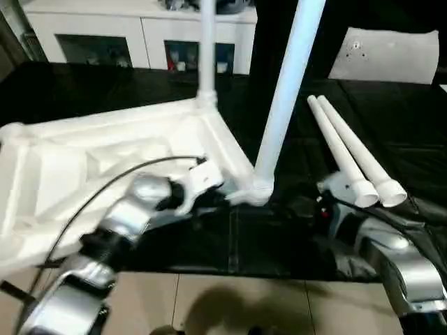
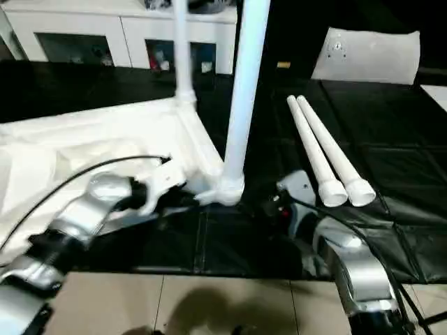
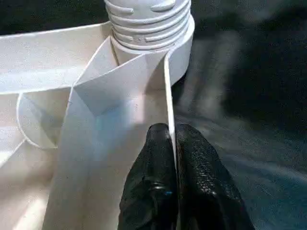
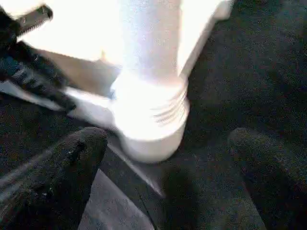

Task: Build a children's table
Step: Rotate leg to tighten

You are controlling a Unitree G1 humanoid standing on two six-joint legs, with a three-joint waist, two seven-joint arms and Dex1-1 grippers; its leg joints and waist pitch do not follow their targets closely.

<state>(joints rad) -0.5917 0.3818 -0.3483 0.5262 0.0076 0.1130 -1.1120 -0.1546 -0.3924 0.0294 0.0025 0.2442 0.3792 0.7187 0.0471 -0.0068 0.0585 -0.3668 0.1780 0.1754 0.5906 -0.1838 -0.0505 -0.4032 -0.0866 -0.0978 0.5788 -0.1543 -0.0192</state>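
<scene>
Black fingers (image 3: 160, 191) of the left gripper (image 3: 171, 132) pinch the tabletop (image 1: 91, 164) rim in the left wrist view, while the right gripper (image 4: 165, 143) gapes wide beside the near leg (image 4: 151, 57).

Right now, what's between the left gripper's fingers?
The left gripper is shut on the tabletop's thin upright rim, one black finger on each side, close to the corner socket holding a leg. The fingers cover the pinched stretch of rim.

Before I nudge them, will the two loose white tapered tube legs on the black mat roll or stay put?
The two loose white tapered tube legs are round, so probably roll, curving because they taper. Hollow ends suggest light and stiff. Lying side by side, one may push the other.
</scene>
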